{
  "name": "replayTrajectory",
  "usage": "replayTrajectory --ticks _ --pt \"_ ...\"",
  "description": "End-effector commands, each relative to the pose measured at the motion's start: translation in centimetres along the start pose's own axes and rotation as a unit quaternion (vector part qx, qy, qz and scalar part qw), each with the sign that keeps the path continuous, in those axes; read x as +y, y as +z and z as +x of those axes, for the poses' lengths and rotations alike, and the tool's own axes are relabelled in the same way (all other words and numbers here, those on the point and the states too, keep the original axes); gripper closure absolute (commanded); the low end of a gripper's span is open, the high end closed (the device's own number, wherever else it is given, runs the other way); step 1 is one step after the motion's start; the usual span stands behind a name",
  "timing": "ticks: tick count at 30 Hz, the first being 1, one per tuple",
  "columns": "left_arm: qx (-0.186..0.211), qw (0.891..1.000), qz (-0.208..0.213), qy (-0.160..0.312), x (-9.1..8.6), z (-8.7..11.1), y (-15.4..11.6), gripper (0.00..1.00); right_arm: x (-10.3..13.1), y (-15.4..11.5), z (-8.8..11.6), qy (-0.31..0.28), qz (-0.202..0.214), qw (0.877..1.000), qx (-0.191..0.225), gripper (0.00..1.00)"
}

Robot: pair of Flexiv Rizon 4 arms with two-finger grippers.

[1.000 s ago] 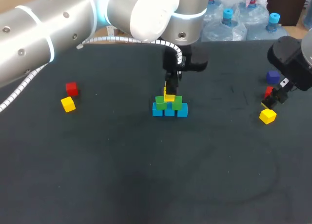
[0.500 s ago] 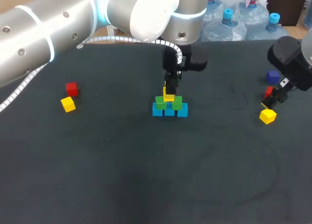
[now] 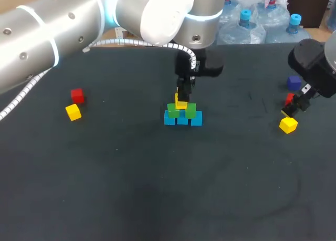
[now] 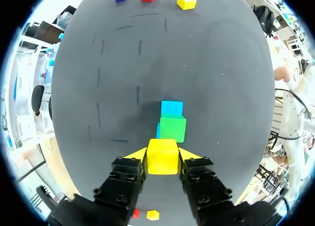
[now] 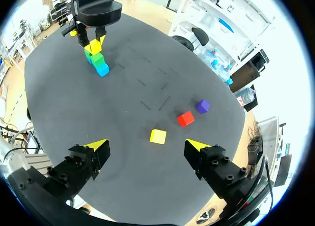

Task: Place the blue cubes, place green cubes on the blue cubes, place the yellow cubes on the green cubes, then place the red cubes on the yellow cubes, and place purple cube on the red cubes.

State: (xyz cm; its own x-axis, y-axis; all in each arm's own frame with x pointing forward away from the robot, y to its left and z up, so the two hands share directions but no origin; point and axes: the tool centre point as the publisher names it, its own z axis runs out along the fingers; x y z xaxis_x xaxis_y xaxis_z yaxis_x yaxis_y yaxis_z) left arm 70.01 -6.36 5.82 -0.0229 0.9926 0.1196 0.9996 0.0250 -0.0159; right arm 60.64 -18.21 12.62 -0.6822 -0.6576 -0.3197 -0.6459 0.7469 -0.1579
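Three blue cubes (image 3: 182, 119) stand in a row mid-table, with two green cubes (image 3: 190, 111) on top of them. My left gripper (image 3: 182, 98) is shut on a yellow cube (image 4: 162, 156), which sits right over the green cubes (image 4: 173, 128); whether it rests on them I cannot tell. My right gripper (image 5: 147, 146) hangs open at the right, above another yellow cube (image 5: 158, 136). Just beyond that cube are a red cube (image 5: 186, 118) and a purple cube (image 5: 202, 106).
On the left side of the table lie a red cube (image 3: 77, 95) and a yellow cube (image 3: 73, 112), well apart from the stack. My left arm (image 3: 63, 31) reaches in over the far left of the dark table (image 3: 157, 188).
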Motion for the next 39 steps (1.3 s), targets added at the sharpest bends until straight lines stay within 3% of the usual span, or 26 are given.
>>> replayTrajectory --ticks 1,23,39 --pt "0.001 1.0 0.002 0.0 0.03 -0.14 0.06 1.0 0.06 0.06 0.08 0.001 0.002 1.0 -0.002 0.0" --pt "-0.004 1.0 -0.004 -0.004 -0.82 -0.08 -0.6 1.0 0.06 0.06 0.08 0.001 0.002 1.0 -0.002 0.0" --pt "-0.001 1.0 0.001 -0.003 -0.33 -0.34 0.01 1.0 0.06 0.06 0.08 0.001 0.002 1.0 -0.002 0.0"
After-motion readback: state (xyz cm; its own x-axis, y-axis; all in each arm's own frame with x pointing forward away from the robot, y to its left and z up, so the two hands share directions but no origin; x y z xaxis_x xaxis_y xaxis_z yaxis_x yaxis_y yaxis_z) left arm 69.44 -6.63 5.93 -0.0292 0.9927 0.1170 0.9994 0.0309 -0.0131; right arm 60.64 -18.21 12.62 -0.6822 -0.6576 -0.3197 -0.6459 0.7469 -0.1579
